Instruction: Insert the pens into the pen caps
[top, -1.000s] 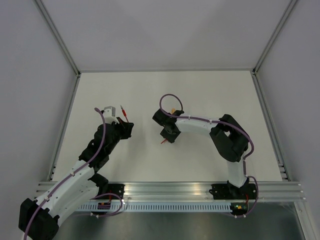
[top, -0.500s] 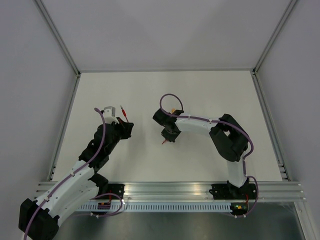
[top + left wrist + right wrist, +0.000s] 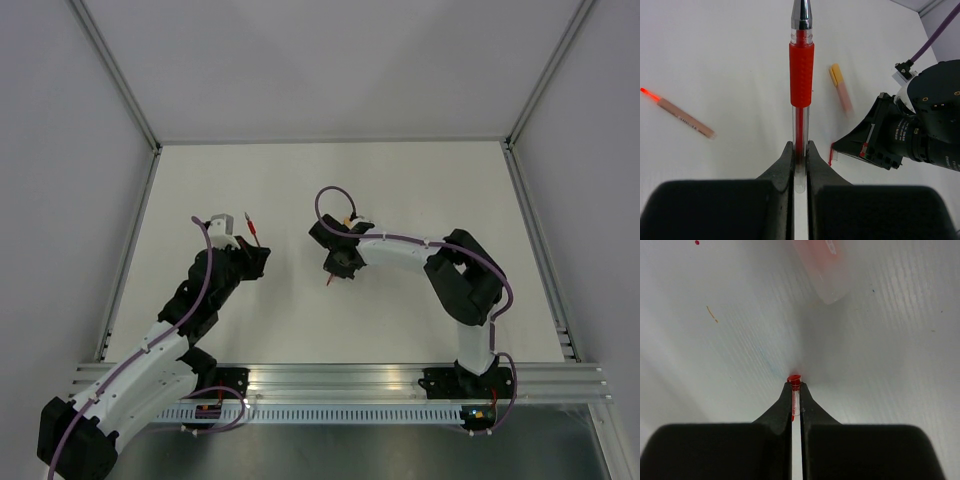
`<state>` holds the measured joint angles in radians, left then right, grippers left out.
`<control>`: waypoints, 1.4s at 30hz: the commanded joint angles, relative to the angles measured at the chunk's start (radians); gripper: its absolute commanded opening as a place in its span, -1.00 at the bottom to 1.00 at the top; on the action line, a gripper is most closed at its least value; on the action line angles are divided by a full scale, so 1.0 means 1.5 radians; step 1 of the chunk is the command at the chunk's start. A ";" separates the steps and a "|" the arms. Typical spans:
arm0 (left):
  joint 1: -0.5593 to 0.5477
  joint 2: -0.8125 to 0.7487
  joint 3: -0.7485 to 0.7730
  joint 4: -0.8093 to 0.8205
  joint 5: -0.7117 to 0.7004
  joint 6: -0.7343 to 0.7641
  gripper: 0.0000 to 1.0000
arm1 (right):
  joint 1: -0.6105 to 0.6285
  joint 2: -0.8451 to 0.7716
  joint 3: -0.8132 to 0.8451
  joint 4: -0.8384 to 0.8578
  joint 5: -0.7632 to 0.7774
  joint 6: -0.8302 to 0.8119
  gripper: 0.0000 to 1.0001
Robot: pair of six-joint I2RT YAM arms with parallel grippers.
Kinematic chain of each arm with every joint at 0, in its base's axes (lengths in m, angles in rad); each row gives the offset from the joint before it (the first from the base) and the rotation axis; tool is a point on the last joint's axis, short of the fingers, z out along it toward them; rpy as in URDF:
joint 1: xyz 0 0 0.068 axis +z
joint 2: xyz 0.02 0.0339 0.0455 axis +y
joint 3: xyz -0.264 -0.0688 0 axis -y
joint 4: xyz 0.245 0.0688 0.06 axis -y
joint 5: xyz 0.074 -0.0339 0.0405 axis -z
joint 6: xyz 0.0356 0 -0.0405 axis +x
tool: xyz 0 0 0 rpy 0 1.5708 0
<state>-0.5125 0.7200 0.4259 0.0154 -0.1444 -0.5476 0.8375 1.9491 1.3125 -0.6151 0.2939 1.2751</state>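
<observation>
My left gripper (image 3: 800, 147) is shut on the red pen (image 3: 801, 75), which has a clear barrel, a red grip and a silver tip pointing away; both show in the top view, the gripper (image 3: 259, 248) and the pen (image 3: 254, 230). My right gripper (image 3: 795, 385) is shut on the small red pen cap (image 3: 795, 390), held tip-down close to the table; the cap also shows in the left wrist view (image 3: 831, 152) and in the top view (image 3: 329, 283). A pale salmon pen (image 3: 680, 114) lies to the left. The orange cap (image 3: 836, 75) lies beyond the right gripper (image 3: 334, 274).
White tabletop (image 3: 420, 190) with aluminium rails on the left, right and near edges. The right arm's black wrist (image 3: 920, 125) is close to the right of the red pen. A blurred pinkish clear piece (image 3: 822, 270) lies just ahead of the right gripper.
The right gripper has shifted slightly and turned a little with the red cap in it. The left gripper has nudged a little to the right with the red pen.
</observation>
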 commanded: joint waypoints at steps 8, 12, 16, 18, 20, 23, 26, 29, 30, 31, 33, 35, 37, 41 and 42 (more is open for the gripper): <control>0.000 -0.017 -0.023 0.080 0.093 0.032 -0.95 | -0.004 -0.103 -0.119 0.174 -0.010 -0.239 -1.00; 0.000 -0.018 -0.033 0.131 0.209 0.033 -0.95 | -0.004 -0.185 -0.171 0.255 -0.027 -0.335 -1.00; -0.001 -0.007 -0.045 0.191 0.304 0.027 -0.95 | -0.004 -0.276 -0.190 0.282 -0.009 -0.408 -1.00; -0.001 -0.001 -0.051 0.232 0.352 0.017 -0.95 | -0.004 -0.322 -0.189 0.285 -0.007 -0.445 -1.00; -0.001 0.004 -0.064 0.280 0.409 0.004 -0.95 | -0.004 -0.371 -0.189 0.297 -0.010 -0.472 -1.00; -0.001 0.022 -0.074 0.341 0.475 -0.015 -0.95 | -0.004 -0.445 -0.209 0.355 -0.028 -0.491 -1.00; -0.001 0.031 -0.082 0.399 0.539 -0.042 -0.95 | -0.004 -0.512 -0.233 0.432 -0.062 -0.489 -1.00; -0.001 0.031 -0.093 0.443 0.569 -0.061 -0.95 | -0.003 -0.554 -0.244 0.492 -0.088 -0.487 -1.00; -0.001 0.032 -0.097 0.462 0.576 -0.065 -0.95 | -0.004 -0.560 -0.247 0.506 -0.102 -0.486 -0.99; -0.001 0.031 -0.098 0.472 0.584 -0.071 -0.95 | -0.002 -0.568 -0.253 0.537 -0.112 -0.484 -1.00; -0.002 0.034 -0.102 0.488 0.599 -0.082 -0.95 | 0.000 -0.570 -0.259 0.570 -0.134 -0.481 -1.00; -0.002 0.036 -0.102 0.499 0.608 -0.088 -0.95 | 0.004 -0.569 -0.266 0.619 -0.164 -0.476 -0.99; -0.002 0.045 -0.102 0.510 0.616 -0.093 -0.95 | 0.010 -0.565 -0.270 0.656 -0.183 -0.474 -1.00; -0.002 0.059 -0.102 0.529 0.631 -0.105 -0.95 | 0.019 -0.555 -0.271 0.707 -0.192 -0.462 -0.99; -0.002 0.059 -0.101 0.531 0.633 -0.106 -0.95 | 0.021 -0.550 -0.269 0.712 -0.194 -0.461 -1.00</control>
<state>-0.5125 0.8009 0.2810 0.7181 0.7532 -0.6735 0.8589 1.1084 0.9077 0.3218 0.0479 0.5724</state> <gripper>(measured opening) 0.067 0.026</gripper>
